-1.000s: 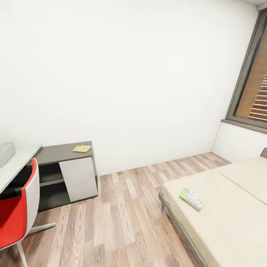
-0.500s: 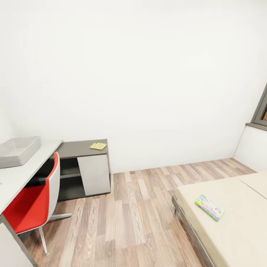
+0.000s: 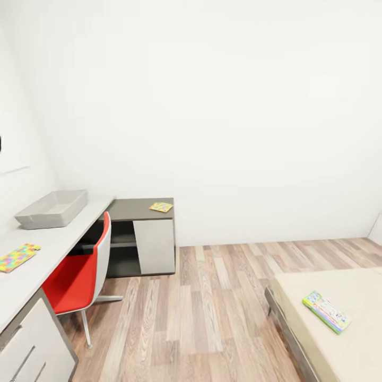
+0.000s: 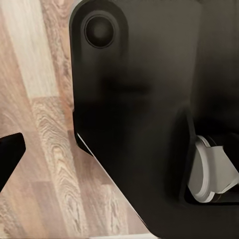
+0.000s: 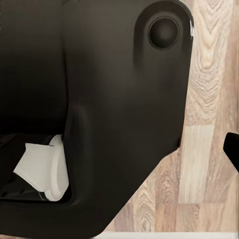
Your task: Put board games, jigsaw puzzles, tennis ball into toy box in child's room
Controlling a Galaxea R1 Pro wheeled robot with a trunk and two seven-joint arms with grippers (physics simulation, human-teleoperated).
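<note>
Toy box [image 3: 52, 209] on table [image 3: 58, 244], puzzle [image 3: 17, 257] near it; claw states: cannot tell

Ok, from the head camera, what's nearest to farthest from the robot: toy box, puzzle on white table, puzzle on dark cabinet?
1. Near jigsaw puzzle, on the white table, left side.
2. Toy box, farther along that table.
3. Far jigsaw puzzle, on the dark grey unit by the back wall.
</note>
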